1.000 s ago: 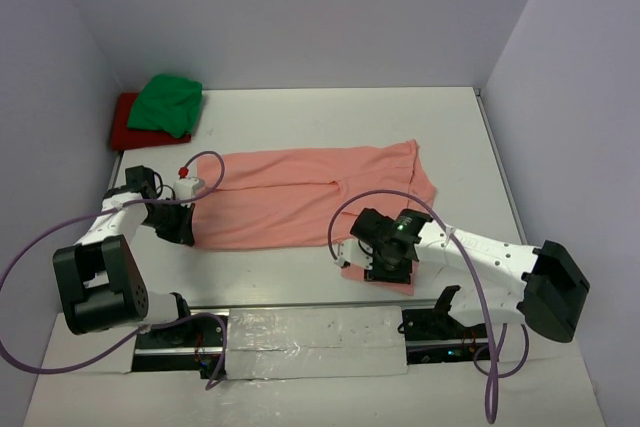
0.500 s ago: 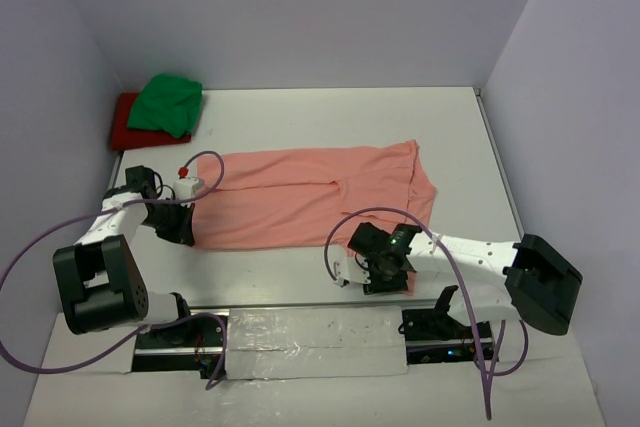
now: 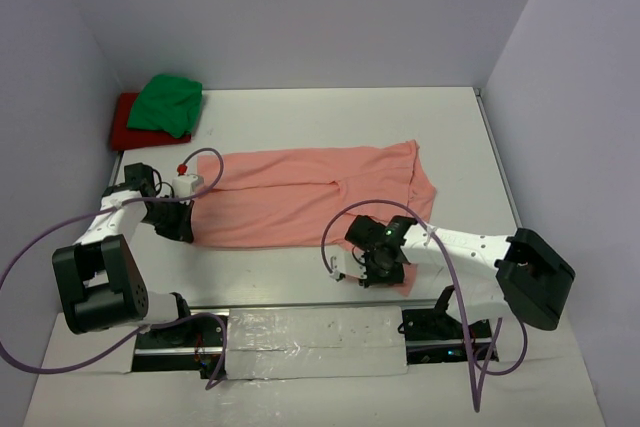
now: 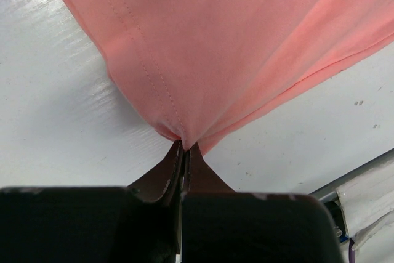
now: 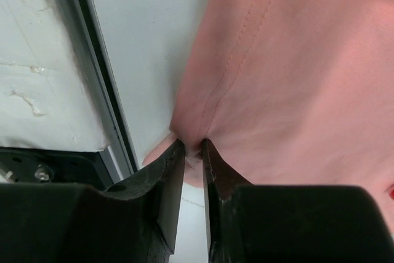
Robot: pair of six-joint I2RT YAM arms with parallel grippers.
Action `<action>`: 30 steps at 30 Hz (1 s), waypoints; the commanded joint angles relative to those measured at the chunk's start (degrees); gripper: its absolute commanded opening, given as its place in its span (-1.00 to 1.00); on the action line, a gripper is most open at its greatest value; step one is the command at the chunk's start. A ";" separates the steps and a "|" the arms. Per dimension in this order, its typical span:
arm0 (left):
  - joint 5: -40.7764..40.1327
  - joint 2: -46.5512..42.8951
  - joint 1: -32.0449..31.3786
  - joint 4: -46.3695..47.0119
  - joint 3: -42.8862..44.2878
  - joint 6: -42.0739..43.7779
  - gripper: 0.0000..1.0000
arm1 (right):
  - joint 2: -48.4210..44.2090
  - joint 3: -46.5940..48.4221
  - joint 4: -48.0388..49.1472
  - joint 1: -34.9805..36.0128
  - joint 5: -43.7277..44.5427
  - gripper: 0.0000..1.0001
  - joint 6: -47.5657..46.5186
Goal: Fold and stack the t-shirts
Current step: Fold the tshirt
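A salmon-pink short-sleeved cotton t-shirt (image 3: pixel 310 197) is lying spread flat across the middle of the white rectangular table (image 3: pixel 330 112), stretching from 9 o'clock towards 3 o'clock. The left gripper (image 4: pixel 184 146) is pinching the garment's corner at the 8 o'clock side, its jaws pressed together on a small peak of cloth. The right gripper (image 5: pixel 194 146) is gripping the hem at about 5 o'clock, close to the table's near edge, with its jaws narrow and a fold of the pink fabric drawn in between them. At the far 10 o'clock corner, a crumpled bright green cotton t-shirt (image 3: pixel 167 104) is resting on a red cotton t-shirt (image 3: pixel 122 127).
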 commanded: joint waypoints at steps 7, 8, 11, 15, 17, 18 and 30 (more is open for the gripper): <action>0.77 -0.78 0.27 -0.25 1.57 0.41 -0.99 | 3.00 7.28 -10.62 -1.31 -3.67 -0.26 1.62; 0.77 -0.87 0.27 -0.17 1.57 0.50 -0.99 | 3.17 7.37 -10.44 -1.22 -3.49 -0.27 1.79; 1.12 -0.52 0.27 -0.34 1.48 0.58 -0.99 | 4.05 7.72 -11.14 -1.40 -3.31 -0.39 1.97; 0.68 -0.87 0.27 -0.69 1.48 0.93 -0.99 | 4.14 8.25 -13.60 -1.66 -4.01 -0.20 1.27; 0.68 -0.96 0.27 -0.78 1.57 1.02 -1.00 | 4.32 8.42 -14.22 -1.66 -3.84 -0.10 1.62; 0.68 -0.96 0.36 -0.78 1.74 1.11 -1.00 | 4.49 8.60 -14.57 -1.66 -4.10 -0.10 1.10; 1.03 0.36 0.27 -0.34 1.83 1.02 -1.00 | 10.99 8.25 -8.78 -1.49 -7.19 -0.05 -0.40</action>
